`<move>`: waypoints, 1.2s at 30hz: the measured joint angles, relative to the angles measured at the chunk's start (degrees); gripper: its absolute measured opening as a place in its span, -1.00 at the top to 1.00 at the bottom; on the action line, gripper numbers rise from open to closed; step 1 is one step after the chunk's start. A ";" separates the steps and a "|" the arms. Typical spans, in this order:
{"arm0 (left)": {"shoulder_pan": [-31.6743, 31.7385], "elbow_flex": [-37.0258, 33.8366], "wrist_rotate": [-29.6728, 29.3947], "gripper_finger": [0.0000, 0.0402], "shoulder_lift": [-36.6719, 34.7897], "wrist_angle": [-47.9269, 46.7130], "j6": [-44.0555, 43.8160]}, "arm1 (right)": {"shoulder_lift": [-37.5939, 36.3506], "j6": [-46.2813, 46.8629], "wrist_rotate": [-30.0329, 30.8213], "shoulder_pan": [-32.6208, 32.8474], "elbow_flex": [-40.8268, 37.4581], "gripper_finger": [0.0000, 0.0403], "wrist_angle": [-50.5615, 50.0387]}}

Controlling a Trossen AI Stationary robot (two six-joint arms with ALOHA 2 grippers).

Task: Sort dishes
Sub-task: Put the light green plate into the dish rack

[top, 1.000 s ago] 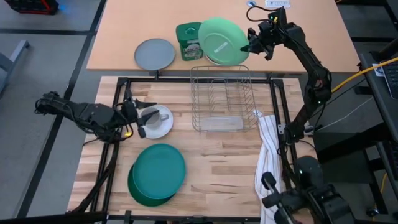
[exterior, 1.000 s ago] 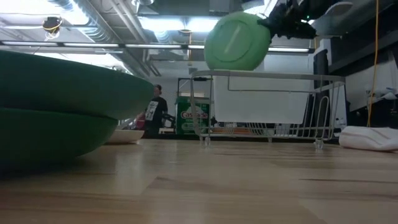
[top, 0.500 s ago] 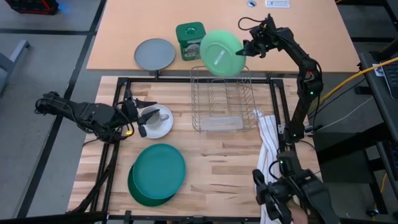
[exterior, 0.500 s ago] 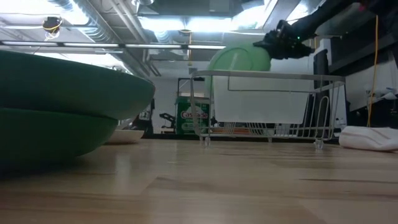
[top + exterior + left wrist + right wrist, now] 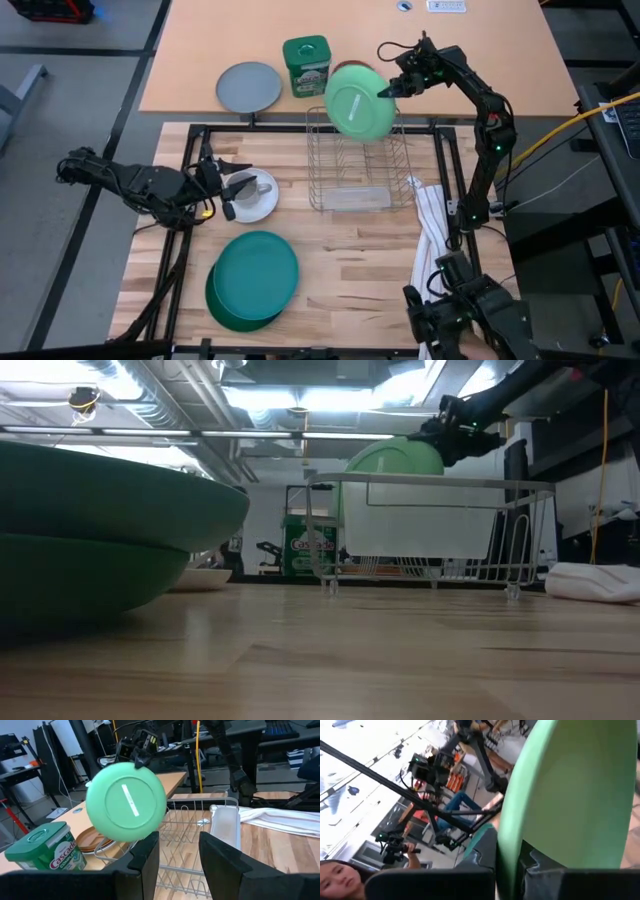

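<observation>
My right gripper (image 5: 388, 90) is shut on a light green plate (image 5: 360, 102) over the far end of the wire dish rack (image 5: 355, 165). The plate also shows in the low view (image 5: 395, 460) and the left wrist view (image 5: 126, 802). My left gripper (image 5: 232, 188) is open at the left, well above the table, its fingers by the white saucer (image 5: 258, 205) with the small grey mug (image 5: 262, 186). A teal plate (image 5: 255, 272) lies on a dark green plate (image 5: 220, 305) at the near left. My right gripper pinches the plate's rim (image 5: 512, 840) between its two fingers, one on each face, at the plate's upper far-right edge (image 5: 136, 766). The fingers come from the far right, slanting down. The plate stands tilted on edge, its labelled underside toward the left arm. Whether its lower edge touches the rack I cannot tell.
A flat grey plate (image 5: 249, 86) and a green tub (image 5: 305, 62) stand on the far table. A brown plate (image 5: 95, 839) lies behind the rack. A white towel (image 5: 432, 215) lies on the table at the rack's right.
My right gripper has gone down and toward the table's near edge with the light green plate. The plate has turned with the gripper. It has dropped from well above the rack to the level of its top rail.
</observation>
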 joint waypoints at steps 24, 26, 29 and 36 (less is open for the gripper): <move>36.64 -0.04 36.81 0.36 14.20 20.62 -4.91 | 0.02 -3.32 6.73 7.26 0.02 0.93 -0.85; 41.59 -0.04 43.97 0.36 17.17 24.09 -5.91 | 0.02 -3.32 6.73 7.26 0.02 0.93 -0.83; 48.40 -0.04 52.97 0.36 22.16 30.11 -7.59 | 0.02 -3.32 6.75 7.26 0.02 0.93 -0.85; 61.09 2.76 69.32 0.36 35.03 40.17 -11.55 | 0.02 -3.34 5.09 7.26 0.02 0.93 -1.07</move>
